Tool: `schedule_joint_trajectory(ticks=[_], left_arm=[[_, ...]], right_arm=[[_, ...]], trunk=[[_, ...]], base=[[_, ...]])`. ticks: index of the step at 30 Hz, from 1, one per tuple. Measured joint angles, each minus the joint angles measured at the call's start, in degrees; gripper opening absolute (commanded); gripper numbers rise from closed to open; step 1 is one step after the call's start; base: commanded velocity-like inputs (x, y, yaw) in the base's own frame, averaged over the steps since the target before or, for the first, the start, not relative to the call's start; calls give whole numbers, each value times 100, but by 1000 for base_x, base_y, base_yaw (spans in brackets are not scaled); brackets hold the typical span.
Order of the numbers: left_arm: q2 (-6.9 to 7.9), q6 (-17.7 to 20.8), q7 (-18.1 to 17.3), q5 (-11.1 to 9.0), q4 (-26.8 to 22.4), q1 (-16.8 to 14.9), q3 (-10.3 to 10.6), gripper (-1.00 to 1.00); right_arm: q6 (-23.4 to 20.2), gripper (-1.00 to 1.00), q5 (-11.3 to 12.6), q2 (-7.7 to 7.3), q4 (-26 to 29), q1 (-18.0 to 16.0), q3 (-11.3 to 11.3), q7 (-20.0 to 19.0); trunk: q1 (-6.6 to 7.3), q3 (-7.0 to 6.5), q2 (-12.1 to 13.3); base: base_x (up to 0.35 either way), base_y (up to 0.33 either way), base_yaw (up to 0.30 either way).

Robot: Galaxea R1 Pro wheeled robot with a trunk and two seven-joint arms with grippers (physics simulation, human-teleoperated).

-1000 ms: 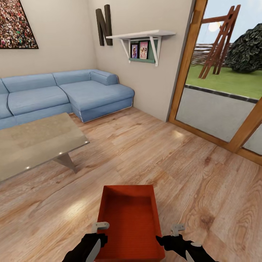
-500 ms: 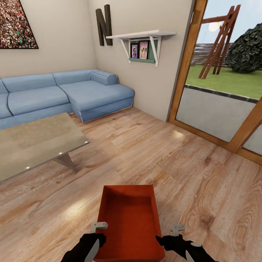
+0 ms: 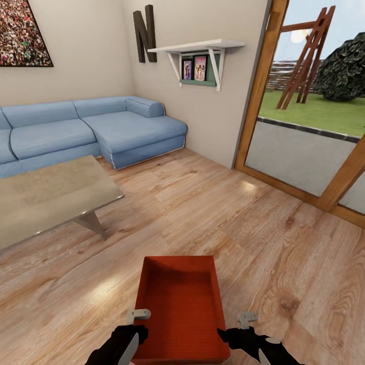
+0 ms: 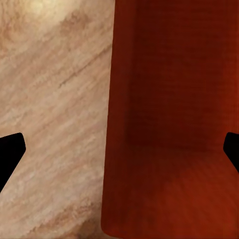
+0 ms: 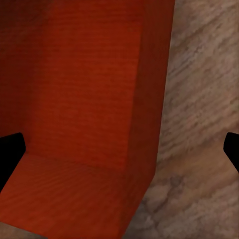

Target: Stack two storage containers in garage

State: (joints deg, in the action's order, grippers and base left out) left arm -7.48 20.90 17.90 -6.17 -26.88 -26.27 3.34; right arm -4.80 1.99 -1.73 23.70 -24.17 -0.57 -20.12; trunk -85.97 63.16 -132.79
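One orange-red open-topped storage container (image 3: 181,309) rests on the living room's light wood plank flooring (image 3: 213,213), close in front of me. My left gripper (image 3: 134,332) is at its left wall and my right gripper (image 3: 248,332) at its right wall. In the left wrist view the left gripper (image 4: 119,154) is open, its dark fingertips (image 4: 10,154) spread wide astride the container wall (image 4: 164,124). In the right wrist view the right gripper (image 5: 119,154) is also open, straddling the other wall (image 5: 144,99). The inside of the container is empty.
A glass-topped coffee table (image 3: 50,195) stands at the left, with a blue corner sofa (image 3: 111,126) behind it. Wood-framed glass doors (image 3: 304,147) line the right side. A white wall shelf (image 3: 197,48) hangs on the far wall.
The whole view has shifted very slightly. The container and both grippers keep the same relation to each other.
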Motion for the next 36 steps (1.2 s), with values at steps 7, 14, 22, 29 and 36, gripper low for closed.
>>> schedule_joint_trajectory(ticks=[7, 14, 22, 29, 36], left_arm=[[4, 3, 0, 3, 0, 0, 0, 100], [10, 3, 0, 2, 0, 0, 0, 100], [-6, 3, 0, 7, 0, 0, 0, 100], [5, 3, 0, 9, 0, 0, 0, 100], [-2, 3, 0, 9, 0, 0, 0, 100]], right_arm=[[-3, 100, 0, 0, 0, 0, 1, 1], [-2, 100, 0, 0, 0, 0, 1, 3], [-2, 100, 0, 0, 0, 0, 1, 5], [-6, 100, 0, 0, 0, 0, 1, 6], [-2, 100, 0, 0, 0, 0, 0, 6]], trunk=[[-110, 90, -201], [-110, 90, -201], [-197, 161, -360], [-220, 180, -401], [-220, 180, -401]], base=[[0, 0, 0], [0, 0, 0], [0, 0, 0], [0, 0, 0], [0, 0, 0]])
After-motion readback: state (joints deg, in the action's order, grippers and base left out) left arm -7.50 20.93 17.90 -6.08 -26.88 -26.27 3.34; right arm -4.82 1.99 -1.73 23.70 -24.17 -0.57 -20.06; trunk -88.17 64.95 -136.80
